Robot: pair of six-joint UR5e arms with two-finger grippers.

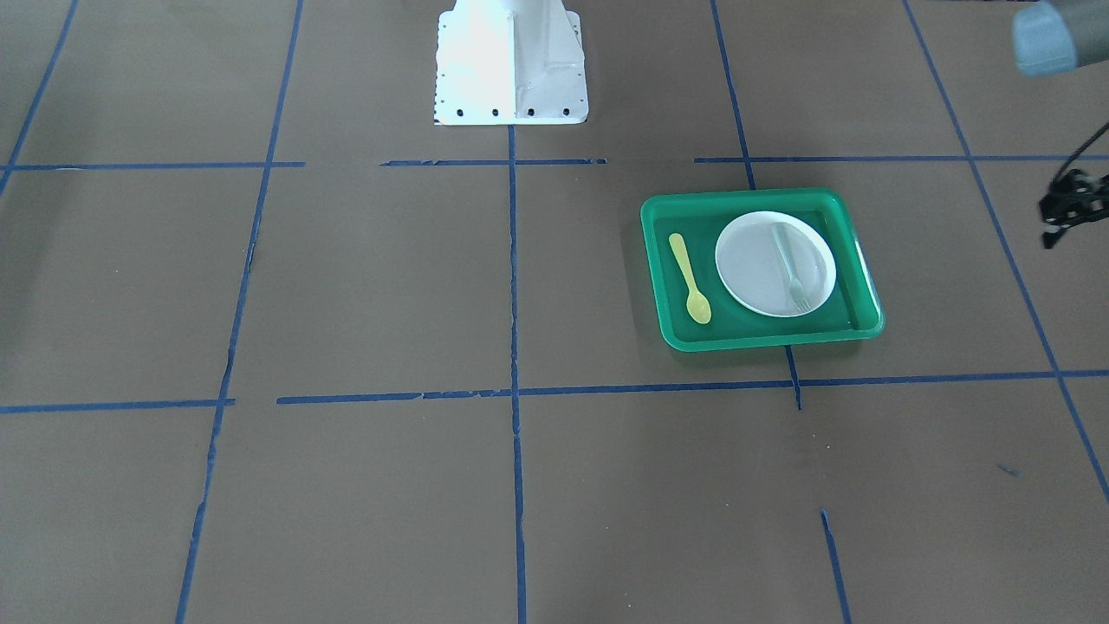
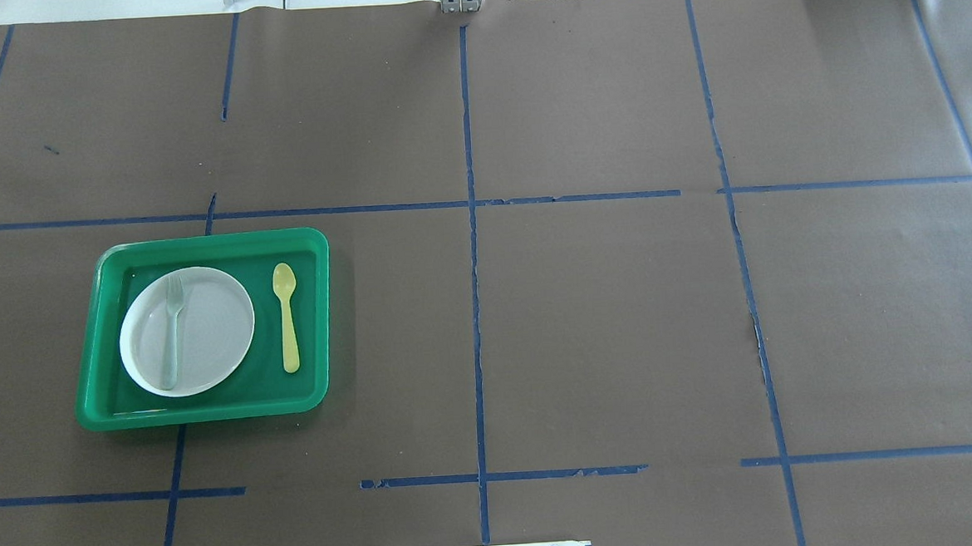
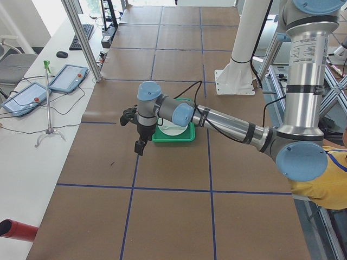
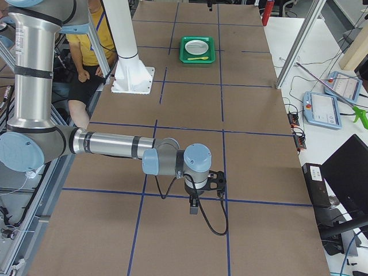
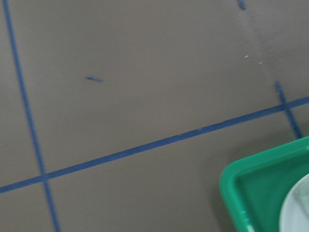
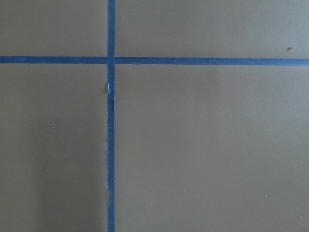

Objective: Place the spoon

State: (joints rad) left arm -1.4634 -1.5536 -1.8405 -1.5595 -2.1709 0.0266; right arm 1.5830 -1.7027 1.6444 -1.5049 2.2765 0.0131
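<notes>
**Spoon lies in the tray; both arms hang away from it**

Closest in, seen from the table's left end, is the left arm point(image 3: 227, 123). Its forearm stretches low over the brown table point(image 2: 605, 317) with the wrist turned down. The left gripper point(image 3: 139, 150) hangs above the paper near the green tray point(image 2: 210, 241), out beyond the tray's left-hand edge. Its fingers are spread, though only a dark scrap of that wrist shows at the edge of the front-facing view. The left wrist camera looks down on bare paper, blue tape lines point(image 5: 145, 146) and one corner of the tray with a sliver of plate.

The spoon point(image 2: 287, 317) lies flat on the tray's floor, in the strip between the white plate point(image 2: 206, 337) and the tray's right-hand wall. It is beside the plate and apart from it — bowl pointing away from the robot, handle toward it. A pale grey-green fork point(image 2: 172, 331) lies on the plate, roughly parallel with the spoon, its tines also pointing away from the robot.

The right arm point(image 4: 109, 144) reaches over the opposite end of the table, well apart from the tray. The right gripper point(image 4: 194, 210) points down above a crossing of tape lines. It shows only from the side, and it is wide open.
</notes>
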